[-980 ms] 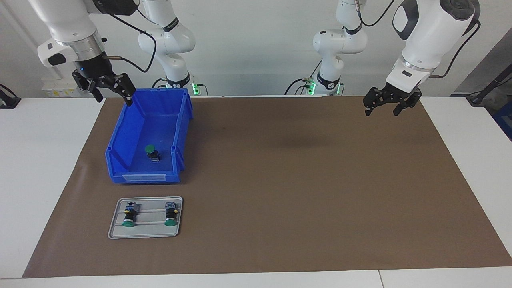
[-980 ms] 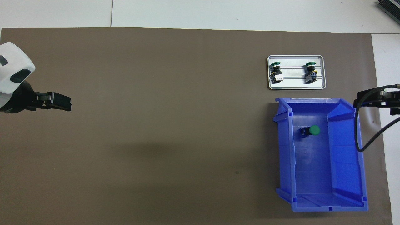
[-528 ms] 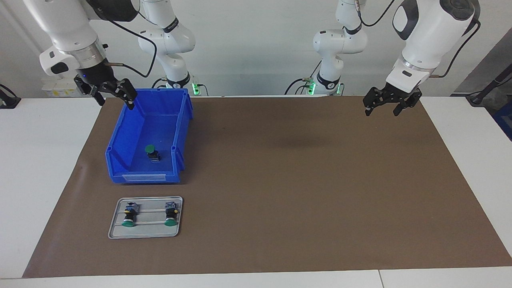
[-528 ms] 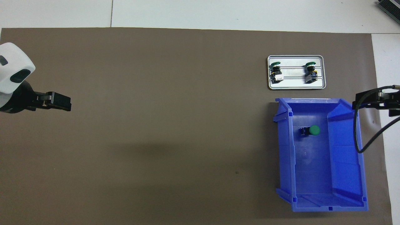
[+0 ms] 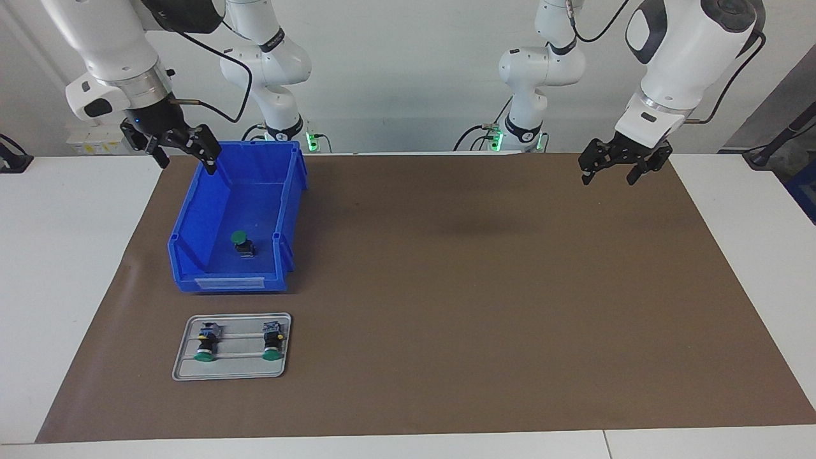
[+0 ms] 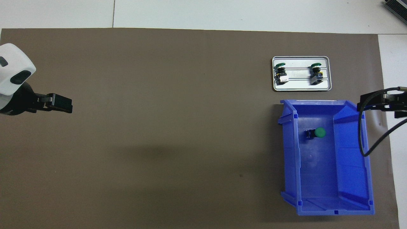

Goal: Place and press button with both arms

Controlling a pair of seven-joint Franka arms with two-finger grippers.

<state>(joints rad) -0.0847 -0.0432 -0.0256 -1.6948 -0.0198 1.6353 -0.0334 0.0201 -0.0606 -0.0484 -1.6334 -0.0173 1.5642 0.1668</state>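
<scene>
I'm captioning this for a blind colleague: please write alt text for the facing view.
A green-capped button lies inside a blue bin; the open right gripper hovers over the bin's rim. The open left gripper waits above the brown mat. A metal tray holds two more buttons.

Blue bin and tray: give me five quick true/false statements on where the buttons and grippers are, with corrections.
1. One green-capped button lies inside the blue bin. True.
2. The metal tray holds three buttons. False: it holds two.
3. The tray sits nearer to the robots than the bin. False: it is farther from them, beside the bin's labelled end.
4. The right gripper is up over the bin's rim at the labelled end, holding nothing. True.
5. The left gripper grips a button. False: it hangs open and empty over the brown mat, at the left arm's end of the table.
</scene>
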